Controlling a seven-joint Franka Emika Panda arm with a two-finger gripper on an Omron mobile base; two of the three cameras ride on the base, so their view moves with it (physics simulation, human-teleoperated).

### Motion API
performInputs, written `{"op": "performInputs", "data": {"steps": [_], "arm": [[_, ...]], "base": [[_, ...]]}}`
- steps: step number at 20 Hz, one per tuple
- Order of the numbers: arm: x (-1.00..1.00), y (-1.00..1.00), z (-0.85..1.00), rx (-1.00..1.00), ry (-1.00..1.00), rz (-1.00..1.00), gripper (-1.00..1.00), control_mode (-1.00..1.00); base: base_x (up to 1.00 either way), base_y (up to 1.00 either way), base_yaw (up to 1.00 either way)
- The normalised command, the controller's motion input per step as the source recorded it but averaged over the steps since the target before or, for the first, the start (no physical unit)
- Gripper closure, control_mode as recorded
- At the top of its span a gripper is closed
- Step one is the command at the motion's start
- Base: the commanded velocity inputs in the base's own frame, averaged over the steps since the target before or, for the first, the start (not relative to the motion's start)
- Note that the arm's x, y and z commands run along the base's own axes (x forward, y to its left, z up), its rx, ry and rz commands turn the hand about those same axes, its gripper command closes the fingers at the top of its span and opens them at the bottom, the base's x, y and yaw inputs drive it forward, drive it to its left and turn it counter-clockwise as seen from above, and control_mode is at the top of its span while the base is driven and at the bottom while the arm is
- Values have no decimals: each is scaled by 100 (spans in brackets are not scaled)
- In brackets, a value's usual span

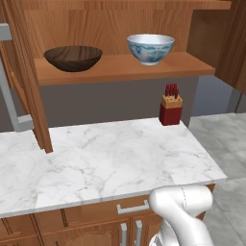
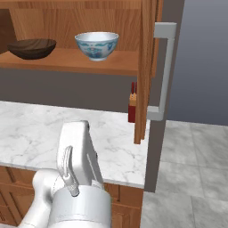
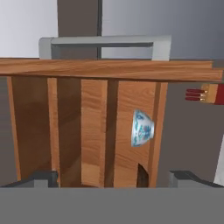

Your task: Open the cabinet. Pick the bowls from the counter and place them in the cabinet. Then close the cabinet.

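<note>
Bowls, round wooden (image 1: 73, 57) and glossy white-blue (image 1: 150, 48), on smooth wood shelf (image 1: 120, 67).

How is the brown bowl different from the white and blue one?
The wooden bowl is dark brown and plain; the white bowl has blue patterns outside. The wooden bowl is wider and shallower; the white bowl is narrower and deeper. In the left base view the wooden bowl sits to the left, the white bowl to the right. Both stand upright on the same shelf of the open cabinet.

Two rear base views over the shared cabinet (image 1: 115, 67) (hand view rolled, close)
</note>
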Motion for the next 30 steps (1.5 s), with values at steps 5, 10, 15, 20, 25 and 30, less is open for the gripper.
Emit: {"op": "performInputs", "data": {"steps": [5,10,15,20,25,30], "arm": [[-6,-54,8,9,0,0,-100,-100],[0,-47,16,4,2,1,-100,-100],[0,-47,6,6,1,10,-100,-100],[0,-28,0,2,7,12,-100,-100],[1,-9,0,0,1,12,-100,-100],[28,-7,-8,3,-1,21,-100,-100]], "base": [[0,0,0],[0,0,0],[0,0,0],[0,0,0],[0,0,0],[0,0,0]]}}
